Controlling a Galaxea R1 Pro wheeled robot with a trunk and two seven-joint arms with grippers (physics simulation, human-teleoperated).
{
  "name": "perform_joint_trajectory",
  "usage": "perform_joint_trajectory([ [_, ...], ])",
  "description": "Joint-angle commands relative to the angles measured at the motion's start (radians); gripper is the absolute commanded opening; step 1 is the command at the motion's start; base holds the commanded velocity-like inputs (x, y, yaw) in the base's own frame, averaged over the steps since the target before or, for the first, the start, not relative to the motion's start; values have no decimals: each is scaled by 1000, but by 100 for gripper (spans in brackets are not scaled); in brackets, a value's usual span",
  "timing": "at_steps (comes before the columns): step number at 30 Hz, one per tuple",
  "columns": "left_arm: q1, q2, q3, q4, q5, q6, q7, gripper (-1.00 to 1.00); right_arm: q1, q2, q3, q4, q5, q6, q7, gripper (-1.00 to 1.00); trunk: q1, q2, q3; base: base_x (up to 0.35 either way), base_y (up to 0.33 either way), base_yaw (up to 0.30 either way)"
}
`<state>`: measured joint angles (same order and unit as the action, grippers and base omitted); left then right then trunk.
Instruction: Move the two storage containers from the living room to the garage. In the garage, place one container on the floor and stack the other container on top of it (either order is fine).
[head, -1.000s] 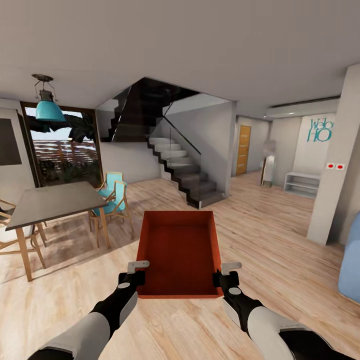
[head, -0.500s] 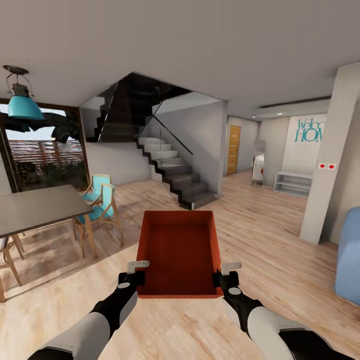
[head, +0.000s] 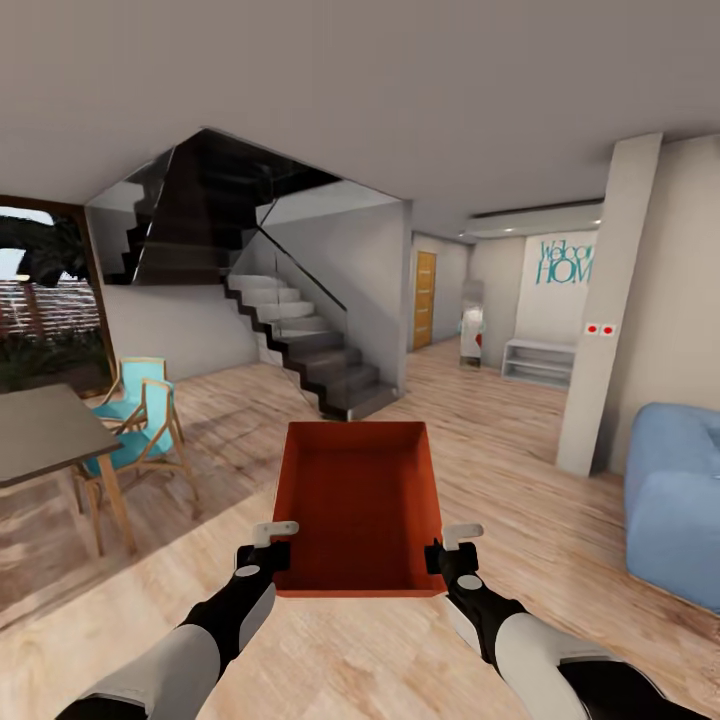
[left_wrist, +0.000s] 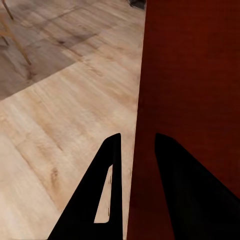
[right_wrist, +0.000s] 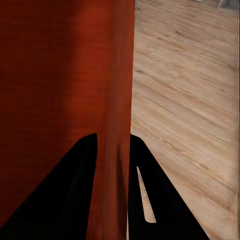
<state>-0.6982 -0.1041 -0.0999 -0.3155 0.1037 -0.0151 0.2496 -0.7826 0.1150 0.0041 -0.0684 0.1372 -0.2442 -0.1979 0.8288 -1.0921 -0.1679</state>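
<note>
One orange-red storage container (head: 358, 505) hangs level in front of me above the light wood plank floor, its open top up. My left gripper (head: 268, 553) is shut on the container's left wall near its near corner, and the left wrist view has that wall (left_wrist: 187, 90) pinched between the two black fingers (left_wrist: 107, 190). My right gripper (head: 446, 553) is shut on the right wall; in the right wrist view the wall (right_wrist: 117, 85) runs between the fingers (right_wrist: 75, 190).
A dark staircase (head: 320, 360) with a glass rail rises ahead at centre. A grey dining table (head: 40, 430) and teal chairs (head: 135, 415) stand at the left. A white pillar (head: 600, 310) and a blue sofa (head: 675, 500) are at the right. A tan door (head: 424, 300) shows down the hallway.
The whole view has swung to the right: table, lamp and staircase slid left and the blue sofa came further in. The container and both grippers hold the same place before me.
</note>
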Motion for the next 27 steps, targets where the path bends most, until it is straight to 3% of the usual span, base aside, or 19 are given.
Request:
perform_joint_trajectory([
  [1, -1, 2, 12, -4, -9, -43, 23, -100, -1, 0, -33, 4, -4, -3, -9, -100, 1, -1, -1, 322, 108, -274],
  [27, -1, 3, 11, -4, -9, -44, 22, -100, -1, 0, -33, 4, -4, -3, -10, -100, 1, -1, -1, 322, 104, -275],
])
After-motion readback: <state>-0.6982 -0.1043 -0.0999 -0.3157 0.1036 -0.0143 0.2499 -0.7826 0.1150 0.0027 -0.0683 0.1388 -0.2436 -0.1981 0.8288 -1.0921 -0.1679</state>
